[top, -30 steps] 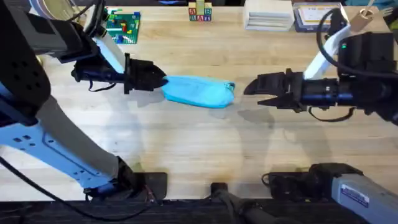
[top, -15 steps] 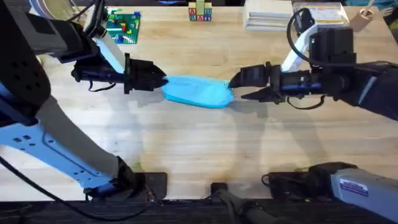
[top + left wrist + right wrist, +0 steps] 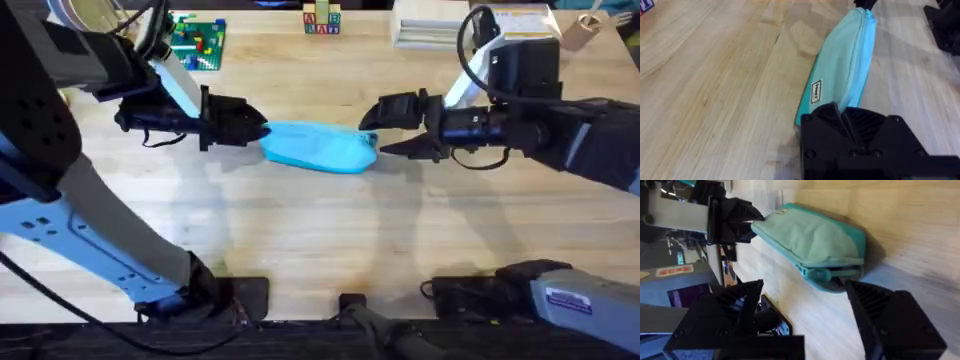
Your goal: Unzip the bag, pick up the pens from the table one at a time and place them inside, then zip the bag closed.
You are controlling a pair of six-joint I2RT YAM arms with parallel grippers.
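**Bag zipped, held at one end**

Bag [image 3: 320,148] held up over mid-table [image 3: 300,240]; light blue, elongated, zipper closed along its top; contents cannot be seen; left gripper [image 3: 262,130] clamped on its left end; right gripper [image 3: 378,128] spread wide, its fingers straddling the pull-tab end [image 3: 821,274].

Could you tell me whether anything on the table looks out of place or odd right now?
Nothing stands out. The bag is held up over the table, looking intact, the left hand clamped on one end, the right hand open at the other.
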